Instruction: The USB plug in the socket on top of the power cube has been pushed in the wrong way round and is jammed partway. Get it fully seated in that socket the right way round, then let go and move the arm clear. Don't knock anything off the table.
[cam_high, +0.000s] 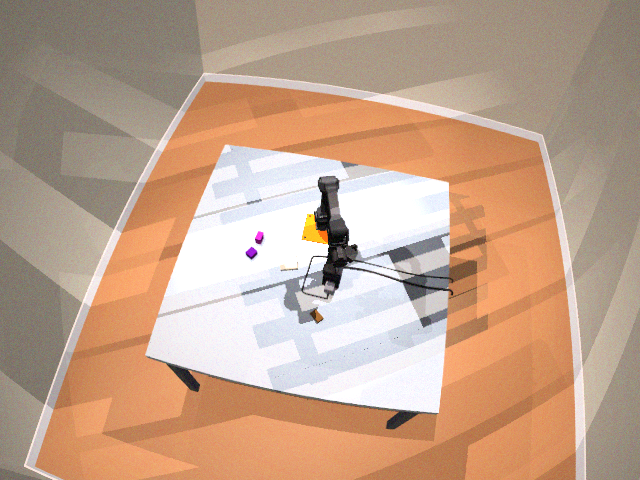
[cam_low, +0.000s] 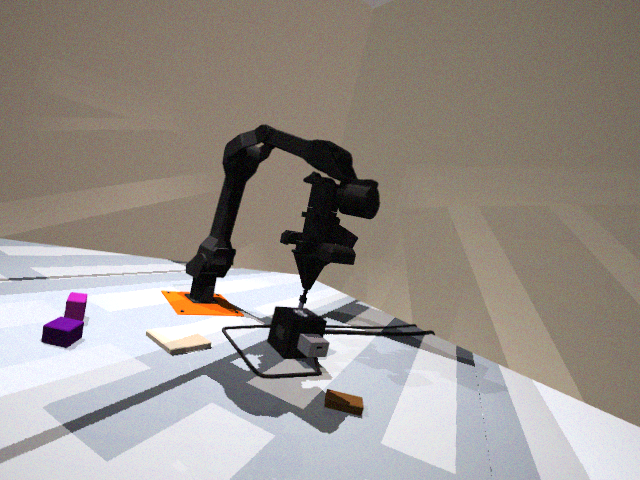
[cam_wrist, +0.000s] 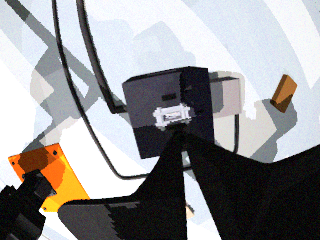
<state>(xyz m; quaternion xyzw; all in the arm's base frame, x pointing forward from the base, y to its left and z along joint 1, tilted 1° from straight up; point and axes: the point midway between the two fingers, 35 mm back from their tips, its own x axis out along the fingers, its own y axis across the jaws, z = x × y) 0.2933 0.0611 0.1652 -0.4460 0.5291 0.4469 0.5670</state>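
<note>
The black power cube (cam_low: 289, 333) (cam_wrist: 145, 107) stands on the table, with a pale metal socket piece (cam_wrist: 172, 116) on its top face. My gripper (cam_low: 306, 289) (cam_wrist: 181, 141) points down over the cube and is shut on the small dark USB plug (cam_low: 302, 298). The plug is upright, its silver end pointing down at the cube's top. It shows clear of the top for much of its length; whether its tip is in the socket or just above it, I cannot tell. In the wrist view the fingers partly hide it. Which way round it faces is unclear.
A grey block (cam_low: 313, 345) (cam_wrist: 227, 100) sticks out of the cube's side. A black cable (cam_low: 240, 351) (cam_wrist: 92, 60) loops around it. A brown block (cam_high: 316, 315) (cam_low: 343, 402) (cam_wrist: 283, 93), a cream slab (cam_low: 178, 342), and purple (cam_low: 62, 331) and magenta (cam_low: 76, 305) blocks lie nearby.
</note>
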